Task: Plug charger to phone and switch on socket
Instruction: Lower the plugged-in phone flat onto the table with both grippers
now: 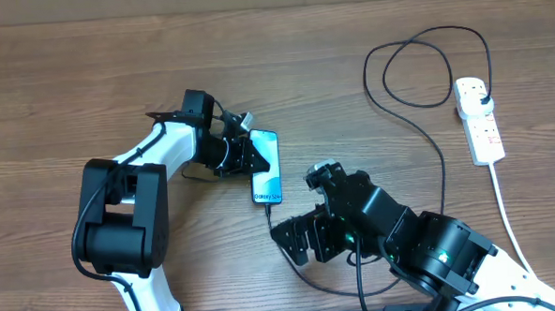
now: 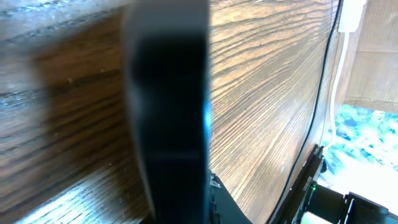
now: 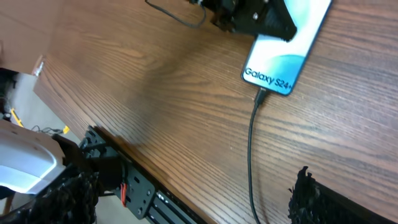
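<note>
The phone (image 1: 268,168) is held tilted just above mid-table with its light-blue screen up, also seen in the right wrist view (image 3: 283,53). My left gripper (image 1: 248,155) is shut on the middle of its left long side, with black fingers (image 3: 258,18) over the screen. The phone's dark edge (image 2: 168,112) fills the left wrist view. The charger (image 1: 442,167) runs as a thin black cable, and its connector (image 3: 262,94) sits in the phone's bottom edge. Its plug (image 1: 480,94) sits in the white socket (image 1: 480,128) at far right. My right gripper (image 1: 292,241) is open just below the phone, with the cable (image 3: 250,174) between its fingertips (image 3: 305,193).
The socket's thick white cord (image 1: 507,216) trails toward the front right edge. The black cable loops (image 1: 415,70) behind the socket. The table's front edge and a black rail (image 3: 140,186) lie close under my right gripper.
</note>
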Tool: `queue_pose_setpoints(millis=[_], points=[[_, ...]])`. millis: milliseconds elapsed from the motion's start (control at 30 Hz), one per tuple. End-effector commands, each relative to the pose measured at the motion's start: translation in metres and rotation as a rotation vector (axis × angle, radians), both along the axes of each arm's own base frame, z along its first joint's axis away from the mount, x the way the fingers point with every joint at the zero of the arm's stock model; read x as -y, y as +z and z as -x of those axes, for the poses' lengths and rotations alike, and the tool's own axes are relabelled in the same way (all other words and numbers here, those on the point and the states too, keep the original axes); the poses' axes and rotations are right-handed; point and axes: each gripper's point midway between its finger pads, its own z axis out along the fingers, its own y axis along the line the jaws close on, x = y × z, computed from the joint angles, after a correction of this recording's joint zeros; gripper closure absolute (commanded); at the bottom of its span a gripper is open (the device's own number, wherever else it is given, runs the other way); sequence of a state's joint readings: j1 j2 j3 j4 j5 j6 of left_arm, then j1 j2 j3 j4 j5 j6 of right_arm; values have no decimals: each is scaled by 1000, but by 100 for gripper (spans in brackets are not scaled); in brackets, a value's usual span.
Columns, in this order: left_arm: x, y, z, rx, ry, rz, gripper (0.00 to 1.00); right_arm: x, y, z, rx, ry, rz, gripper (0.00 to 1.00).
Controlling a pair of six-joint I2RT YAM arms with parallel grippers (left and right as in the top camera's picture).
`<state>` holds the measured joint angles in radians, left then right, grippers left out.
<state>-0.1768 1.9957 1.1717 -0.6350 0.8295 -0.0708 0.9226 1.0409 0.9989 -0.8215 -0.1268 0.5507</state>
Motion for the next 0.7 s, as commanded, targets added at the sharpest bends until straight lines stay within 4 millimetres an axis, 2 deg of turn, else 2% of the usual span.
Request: queue_pose_setpoints(millis=[0, 167, 500, 667], points=[[3, 1, -8, 42, -25, 3, 86, -4, 16, -4, 24, -8, -42, 0], [3, 1, -8, 42, -25, 2, 84, -6, 18, -6, 31, -8, -50, 0], [-6, -8, -11, 37, 3, -77, 75, -12, 26, -10, 58, -8, -86, 0], [-9, -11, -11, 35, 9, -97, 59, -17, 33, -14, 82, -8, -118, 0]])
